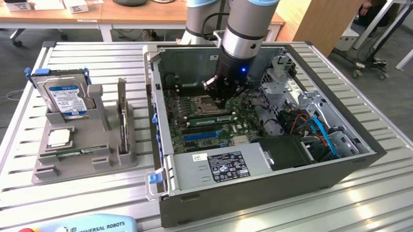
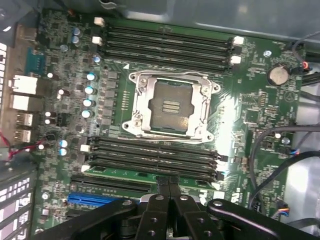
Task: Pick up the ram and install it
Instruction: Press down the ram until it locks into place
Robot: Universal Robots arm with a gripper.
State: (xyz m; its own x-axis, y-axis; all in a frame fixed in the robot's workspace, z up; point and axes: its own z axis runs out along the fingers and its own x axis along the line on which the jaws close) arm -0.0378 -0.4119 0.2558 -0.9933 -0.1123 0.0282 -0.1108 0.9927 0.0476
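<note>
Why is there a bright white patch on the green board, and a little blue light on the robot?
In the wrist view, glare from a light bounces off the motherboard beside the processor socket. In the exterior view, the small blue light glows on the arm's wrist, and the case shades its inside.

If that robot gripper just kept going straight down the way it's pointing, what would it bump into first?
Most likely the green ram stick seated in the slot directly under the gripper, whose jaws are shut. Beneath that lies the motherboard inside the computer case. The gap between tips and stick is hard to judge.
</note>
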